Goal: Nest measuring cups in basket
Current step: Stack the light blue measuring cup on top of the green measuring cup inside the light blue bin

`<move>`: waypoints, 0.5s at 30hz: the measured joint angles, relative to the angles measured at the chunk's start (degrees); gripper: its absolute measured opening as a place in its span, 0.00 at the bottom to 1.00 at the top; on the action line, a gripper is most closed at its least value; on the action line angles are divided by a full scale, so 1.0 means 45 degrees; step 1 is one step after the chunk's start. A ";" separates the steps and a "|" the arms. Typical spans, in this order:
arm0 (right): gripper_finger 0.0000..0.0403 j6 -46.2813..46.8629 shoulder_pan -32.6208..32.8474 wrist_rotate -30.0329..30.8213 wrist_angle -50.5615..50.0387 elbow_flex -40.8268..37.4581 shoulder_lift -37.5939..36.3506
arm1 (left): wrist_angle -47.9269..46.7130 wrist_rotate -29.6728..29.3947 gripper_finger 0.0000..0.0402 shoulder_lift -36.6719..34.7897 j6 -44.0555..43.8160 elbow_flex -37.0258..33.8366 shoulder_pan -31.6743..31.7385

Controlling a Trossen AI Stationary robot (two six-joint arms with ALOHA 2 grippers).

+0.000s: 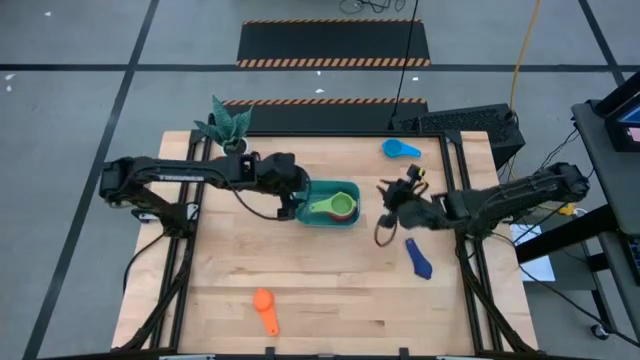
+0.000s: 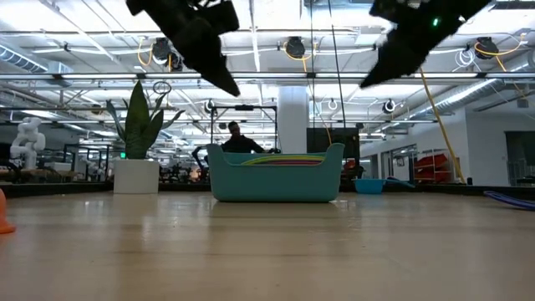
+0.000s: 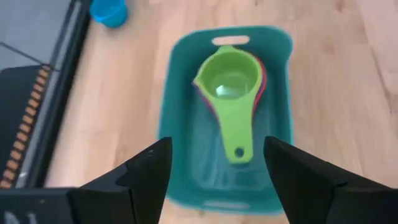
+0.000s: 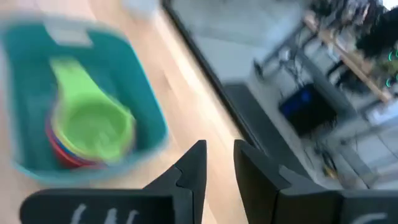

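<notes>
Teal basket (image 1: 318, 217) sits mid-table, holding a nested stack with the green cup (image 1: 331, 206) on top. The left gripper (image 1: 291, 203) hangs over its end, jaws wide and empty; the right gripper (image 1: 392, 195) hovers nearby, jaws narrow, empty.

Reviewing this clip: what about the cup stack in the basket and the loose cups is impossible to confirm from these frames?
- Cups under the green cup: only coloured rims peek out in the wrist views; their count is hidden.
- Low view: the basket wall hides the stack except for coloured edges.
- Orange cup: cut off at the low view's edge.
- Right wrist view: motion blur smears the basket.
</notes>
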 joint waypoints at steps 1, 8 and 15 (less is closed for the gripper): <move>0.19 0.0197 -0.0326 -0.0203 -0.0460 0.0000 0.0073 | -0.0276 -0.0120 0.62 -0.0249 0.0000 0.0000 0.0037; 0.19 0.0760 -0.2293 -0.1476 -0.2214 -0.0040 0.0980 | -0.0756 -0.0318 0.55 -0.0874 -0.0989 0.0000 0.0271; 0.19 -0.2067 -0.4137 -0.2802 -0.0465 -0.1127 0.1957 | -0.2025 -0.0278 0.49 -0.0864 -0.2148 -0.0275 -0.0105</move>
